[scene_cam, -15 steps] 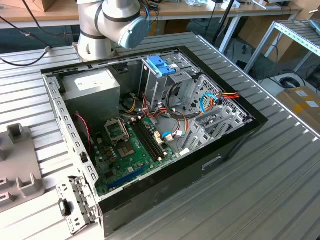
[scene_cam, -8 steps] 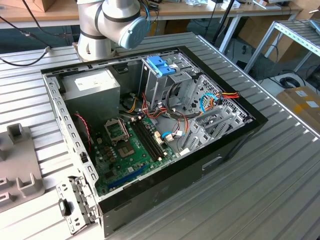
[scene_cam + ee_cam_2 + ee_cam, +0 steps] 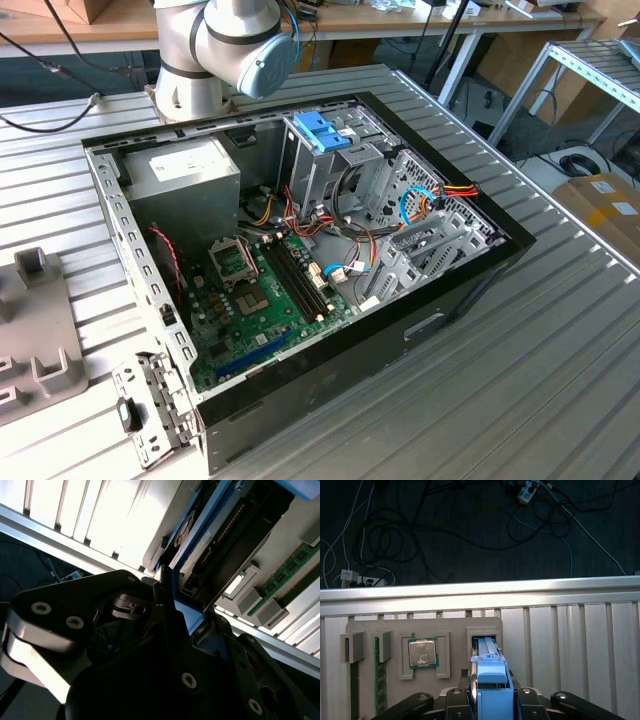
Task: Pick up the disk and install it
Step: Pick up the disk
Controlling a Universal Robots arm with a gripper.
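The disk (image 3: 492,672) stands on edge in a slot of a grey fixture plate (image 3: 455,630), its blue carrier frame facing the camera in the first wrist view. My gripper (image 3: 493,692) is shut on the disk's upper end, one black finger against each side. In the second wrist view the disk (image 3: 210,545) shows its black end with a row of gold contacts inside the blue frame, running down into the gripper (image 3: 170,611). The disk's lower end is still within the slot. The open computer case (image 3: 470,290) lies on the slatted table in the exterior view.
The fixture plate also holds a processor chip (image 3: 423,653) and green memory sticks (image 3: 380,680). In the case, a metal drive cage carries a blue handle (image 3: 322,130) beside a grey power-supply box (image 3: 185,170). The table edge (image 3: 480,592) and floor cables lie beyond the fixture.
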